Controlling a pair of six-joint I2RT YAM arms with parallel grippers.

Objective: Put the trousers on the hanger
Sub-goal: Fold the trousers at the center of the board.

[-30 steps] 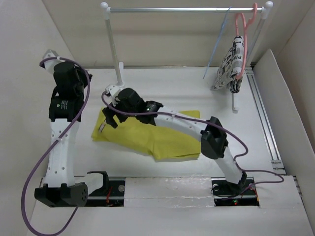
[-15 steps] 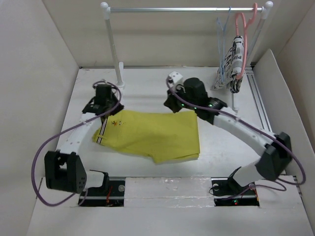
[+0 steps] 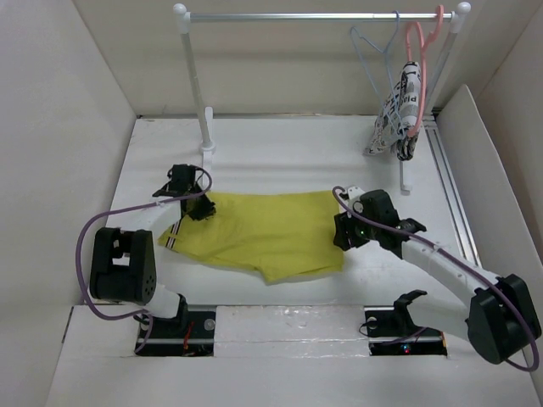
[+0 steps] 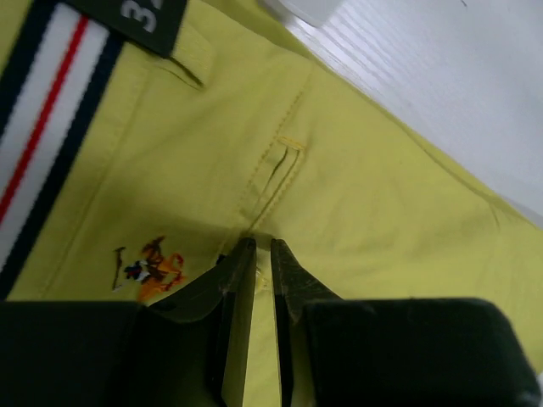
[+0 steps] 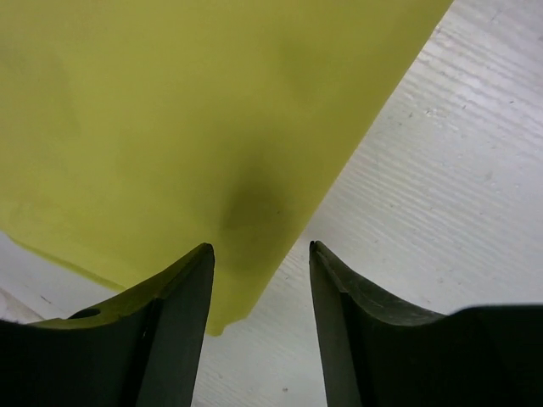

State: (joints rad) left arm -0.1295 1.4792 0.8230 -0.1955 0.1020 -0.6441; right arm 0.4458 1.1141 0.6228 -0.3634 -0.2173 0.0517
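The left gripper [image 4: 263,248] is nearly shut just over the trousers [image 3: 271,233], near the striped waistband [image 4: 42,161]. The trousers lie flat on the table [image 3: 280,153]. The right gripper [image 5: 261,248] is released, its jaws apart over their right edge. The hanger [image 3: 371,51] hangs on the rail [image 3: 297,15], well apart from the trousers.

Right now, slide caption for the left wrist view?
Left claw closing just over the mustard-yellow trousers beside the embroidered logo, near the striped waistband.
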